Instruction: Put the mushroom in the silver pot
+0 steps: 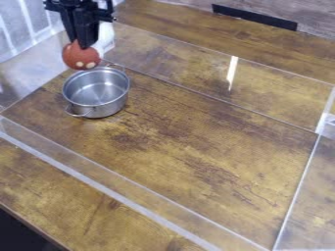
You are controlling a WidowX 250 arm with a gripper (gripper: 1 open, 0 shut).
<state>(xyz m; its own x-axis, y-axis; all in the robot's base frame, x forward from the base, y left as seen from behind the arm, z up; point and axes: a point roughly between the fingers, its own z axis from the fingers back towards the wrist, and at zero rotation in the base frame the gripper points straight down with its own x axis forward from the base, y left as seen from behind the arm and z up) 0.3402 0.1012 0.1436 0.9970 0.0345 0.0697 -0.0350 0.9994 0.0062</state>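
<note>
From my remote feed this reads as a robotics lab bench, not a home or a kitchen. The tabletop (197,137) is dark, worn wood grain, fenced by low clear acrylic walls (299,196) that form a bounded work cell with glare on the panels. A black robot gripper (81,39) hangs over the far left corner. The only props are a toy mushroom (80,55) and a small silver pot (96,91), staged as test objects. White slats (23,25) show at the upper left; I cannot identify them.
</note>
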